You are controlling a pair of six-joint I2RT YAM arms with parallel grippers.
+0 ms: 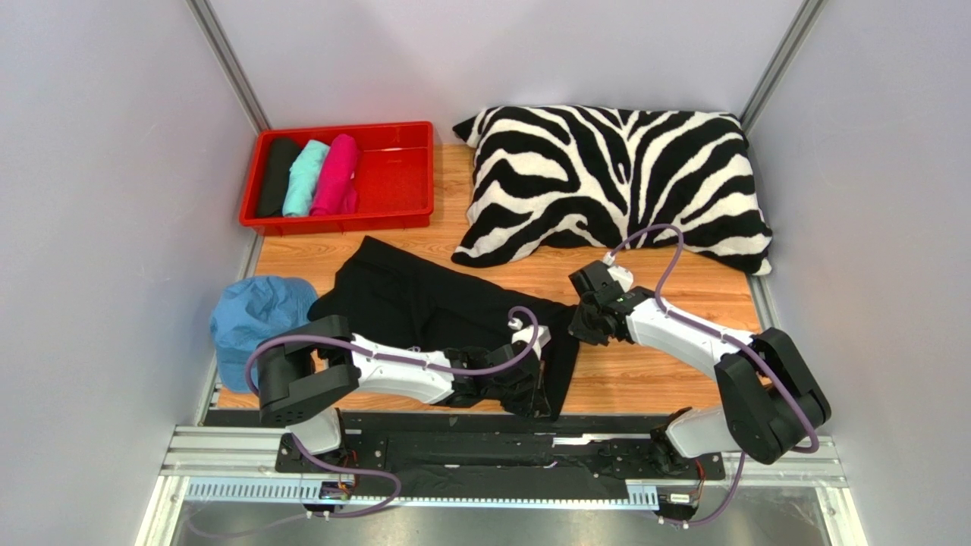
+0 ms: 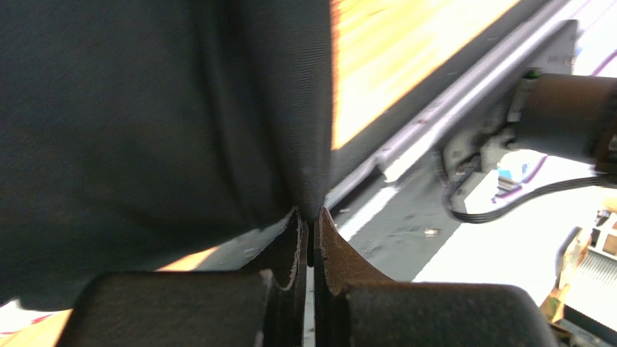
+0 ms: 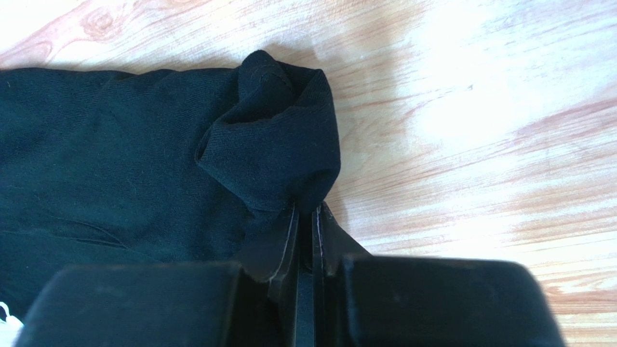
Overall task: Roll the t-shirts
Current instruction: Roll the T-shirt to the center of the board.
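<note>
A large black t-shirt (image 1: 422, 302) lies spread on the wooden table. My left gripper (image 1: 533, 393) is shut on its near right edge; in the left wrist view the black cloth (image 2: 166, 116) runs down into the closed jaws of my left gripper (image 2: 313, 217). My right gripper (image 1: 584, 322) is shut on the far right corner, where a bunched fold of black t-shirt (image 3: 279, 137) rises out of my right gripper (image 3: 305, 210). Three rolled t-shirts, black (image 1: 277, 176), teal (image 1: 306, 178) and pink (image 1: 336, 175), lie side by side in the red tray (image 1: 393, 182).
A zebra-striped pillow (image 1: 615, 182) fills the back right of the table. A blue cap-like cloth (image 1: 260, 313) lies at the left edge. Grey walls close in both sides. A black rail (image 1: 502, 438) runs along the near edge.
</note>
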